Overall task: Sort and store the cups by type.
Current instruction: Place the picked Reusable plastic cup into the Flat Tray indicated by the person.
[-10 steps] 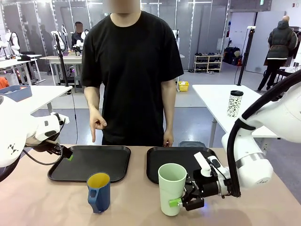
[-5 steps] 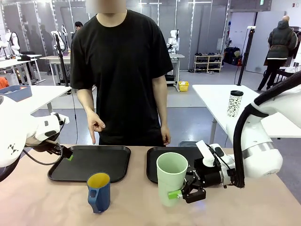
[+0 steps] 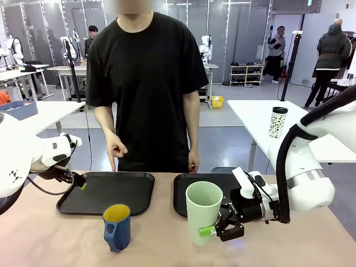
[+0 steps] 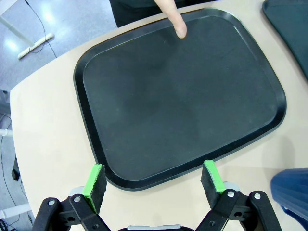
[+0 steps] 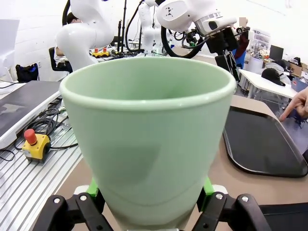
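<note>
The right tool [image 3: 211, 229] grips the tall pale green plastic tumbler [image 3: 203, 211] low on its wall, upright, just before the right-hand black tray [image 3: 183, 190] — the left-hand one is probably its destination. The left tool [image 4: 154, 180] hangs open, nearer the dark blue handled mug [image 3: 117, 228].

In the right wrist view the green tumbler [image 5: 144, 139] hides most of the 2 green pads [image 5: 207, 186], and its base runs off the bottom edge. In the left wrist view the blue mug [image 4: 291, 190] is cut by the right edge, and the person's hand [image 4: 172, 17] by the top edge.
</note>
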You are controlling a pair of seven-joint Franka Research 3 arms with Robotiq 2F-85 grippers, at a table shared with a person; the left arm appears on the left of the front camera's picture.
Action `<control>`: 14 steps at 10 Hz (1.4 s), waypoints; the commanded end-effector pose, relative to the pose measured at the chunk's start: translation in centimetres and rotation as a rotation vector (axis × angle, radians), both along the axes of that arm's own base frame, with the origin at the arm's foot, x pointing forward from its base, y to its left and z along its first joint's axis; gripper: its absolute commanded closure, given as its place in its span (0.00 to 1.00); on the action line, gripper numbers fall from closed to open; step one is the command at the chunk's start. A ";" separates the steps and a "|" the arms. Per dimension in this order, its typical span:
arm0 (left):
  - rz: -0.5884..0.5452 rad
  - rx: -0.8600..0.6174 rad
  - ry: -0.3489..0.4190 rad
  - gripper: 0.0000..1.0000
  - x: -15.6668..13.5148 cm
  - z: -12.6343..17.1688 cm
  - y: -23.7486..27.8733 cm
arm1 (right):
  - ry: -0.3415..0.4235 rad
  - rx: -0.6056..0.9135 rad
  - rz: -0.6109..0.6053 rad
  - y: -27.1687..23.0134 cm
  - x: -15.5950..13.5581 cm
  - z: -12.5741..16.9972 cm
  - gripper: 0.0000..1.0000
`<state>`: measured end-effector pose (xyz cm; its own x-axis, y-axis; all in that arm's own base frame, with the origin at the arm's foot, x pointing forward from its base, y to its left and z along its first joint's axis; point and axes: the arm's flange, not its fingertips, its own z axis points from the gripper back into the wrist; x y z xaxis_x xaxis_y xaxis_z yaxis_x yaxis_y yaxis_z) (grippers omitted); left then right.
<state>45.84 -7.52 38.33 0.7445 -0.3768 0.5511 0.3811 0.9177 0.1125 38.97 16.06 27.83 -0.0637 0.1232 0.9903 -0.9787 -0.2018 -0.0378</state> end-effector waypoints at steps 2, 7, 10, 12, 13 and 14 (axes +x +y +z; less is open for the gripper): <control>-0.001 0.001 -0.002 0.00 0.0 0.1 0.0 | -0.028 0.037 -0.016 1.8 0.4 0.2 0.16; -0.001 0.001 -0.002 0.00 0.0 0.1 0.0 | -0.064 0.083 -0.014 10.4 6.3 2.0 0.16; -0.001 0.001 -0.002 0.00 0.0 0.1 0.0 | -0.101 0.085 -0.077 16.0 11.2 3.4 0.16; -0.001 0.001 -0.002 0.00 0.0 0.1 0.0 | -0.085 0.109 -0.081 18.7 13.2 3.5 0.16; -0.001 0.001 -0.002 0.00 0.0 0.1 0.0 | -0.092 0.123 -0.090 19.9 14.1 3.5 0.16; -0.001 0.001 -0.002 0.00 0.0 0.1 0.0 | -0.083 0.134 -0.110 21.1 15.0 3.6 0.16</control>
<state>45.82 -7.54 38.32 0.7445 -0.3771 0.5509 0.3815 0.9175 0.1124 52.74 35.61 31.27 -0.1671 0.0064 0.9859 -0.9797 -0.1133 -0.1653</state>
